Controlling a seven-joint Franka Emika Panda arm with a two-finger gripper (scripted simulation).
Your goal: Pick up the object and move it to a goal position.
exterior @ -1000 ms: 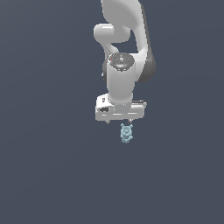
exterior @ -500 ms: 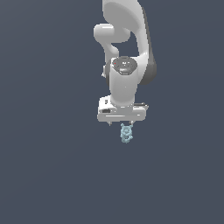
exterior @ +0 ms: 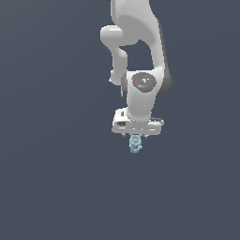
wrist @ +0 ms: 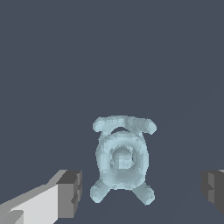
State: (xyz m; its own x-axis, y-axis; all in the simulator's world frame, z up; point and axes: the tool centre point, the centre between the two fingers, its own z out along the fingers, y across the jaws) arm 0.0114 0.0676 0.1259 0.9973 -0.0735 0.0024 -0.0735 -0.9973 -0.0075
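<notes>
Exterior view: white arm (exterior: 140,56) comes down from the top edge, wrist pointing straight down, pincer (exterior: 136,136) at the bottom of it. Figurine (exterior: 135,144), pale light-blue and knobbly, sits directly under the pincer, partly overlapped by the pincer body; from this angle can't tell whether the fingers touch it. Wrist view: figurine (wrist: 122,158) is centred between the two fingers, ring-shaped body with a hole in the middle, two lobes on one end joined by a bar, two stubby lobes on the other. One grey fingertip (wrist: 70,194) is just beside a lobe with a thin gap showing, the other fingertip (wrist: 213,189) is well apart from it at the frame edge. Pincer is spread wide, gripping nothing. Figurine appears to rest on the plain dark grey-blue surface (wrist: 52,65).
</notes>
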